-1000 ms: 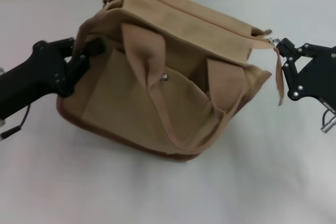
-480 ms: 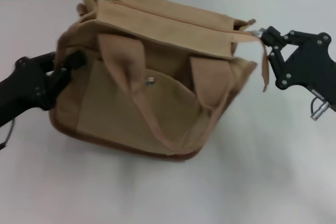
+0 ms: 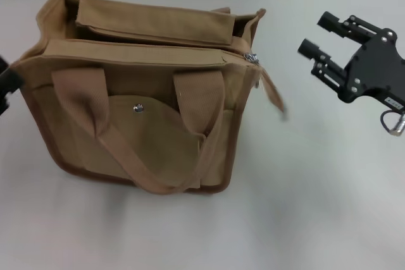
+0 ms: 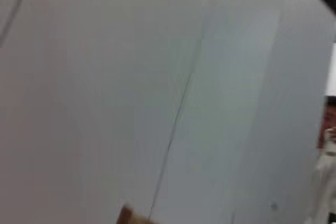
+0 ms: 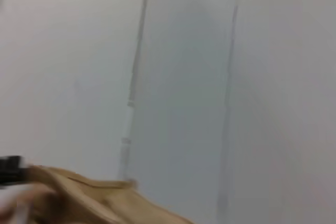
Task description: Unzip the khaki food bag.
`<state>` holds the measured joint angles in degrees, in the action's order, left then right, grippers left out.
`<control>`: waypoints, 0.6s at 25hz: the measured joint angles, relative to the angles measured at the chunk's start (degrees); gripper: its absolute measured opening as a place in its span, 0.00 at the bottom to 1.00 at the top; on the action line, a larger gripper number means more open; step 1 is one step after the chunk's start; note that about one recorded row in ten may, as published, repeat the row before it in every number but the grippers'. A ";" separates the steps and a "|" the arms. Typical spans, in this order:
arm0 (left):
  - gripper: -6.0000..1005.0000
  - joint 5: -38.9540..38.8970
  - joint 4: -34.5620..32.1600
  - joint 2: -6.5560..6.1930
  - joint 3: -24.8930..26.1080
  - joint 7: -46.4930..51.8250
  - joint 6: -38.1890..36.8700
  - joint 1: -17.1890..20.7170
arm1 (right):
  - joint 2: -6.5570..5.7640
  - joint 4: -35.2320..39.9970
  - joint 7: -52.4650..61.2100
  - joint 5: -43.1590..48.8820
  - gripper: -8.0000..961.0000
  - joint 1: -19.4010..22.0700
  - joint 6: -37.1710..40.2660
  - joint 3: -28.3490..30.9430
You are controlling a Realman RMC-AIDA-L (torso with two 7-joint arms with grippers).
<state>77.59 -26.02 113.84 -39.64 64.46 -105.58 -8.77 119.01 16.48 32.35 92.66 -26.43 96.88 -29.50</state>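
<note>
Where the head view's left edge cuts the scene, only a sliver of the left gripper (image 3: 5, 86) shows, black, just beside the bag's left side; whether its fingers are spread or closed cannot be told. Contact with the canvas cannot be told either.

The khaki food bag (image 3: 139, 86) stands upright on the white table (image 3: 304, 207), left of centre. Front face toward the camera: rounded pocket flap with a metal snap (image 3: 138, 109), brown trim along the base. Front webbing handle (image 3: 145, 156) droops down over the pocket in a loop. Top seam runs left to right; the silver pull (image 3: 251, 59) sits at the bag's right end, with a tan strap tail (image 3: 272, 93) hanging off that corner, blurred. Behind the seam the top gapes, a folded flap lying inside.

Right gripper (image 3: 321, 37) hangs over the table to the right of the bag, apart from it, fingers partly open and holding nothing, tips pointing toward the bag's right top corner.

Left wrist view: pale panelled wall, a scrap of tan at the lower edge. Right wrist view: same wall, tan canvas (image 5: 100, 203) low in frame.
</note>
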 joint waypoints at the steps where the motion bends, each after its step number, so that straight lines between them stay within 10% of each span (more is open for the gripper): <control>1: 0.36 0.13 -0.08 -0.66 0.17 -0.46 -1.38 0.19 | -0.19 2.12 4.30 0.00 0.40 0.08 1.00 -2.12; 8: 0.66 6.14 -2.40 -9.15 -6.60 1.38 -9.45 -1.13 | -4.44 9.78 30.43 0.01 0.63 -1.01 9.34 -13.08; 15: 0.81 6.65 -6.32 -9.48 -14.07 4.64 -9.56 -3.44 | -4.33 14.61 36.95 0.01 0.72 -0.40 22.13 -16.49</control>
<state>84.24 -32.34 104.36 -53.71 69.10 -115.14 -12.21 114.68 31.09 69.30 92.68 -26.84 119.01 -46.00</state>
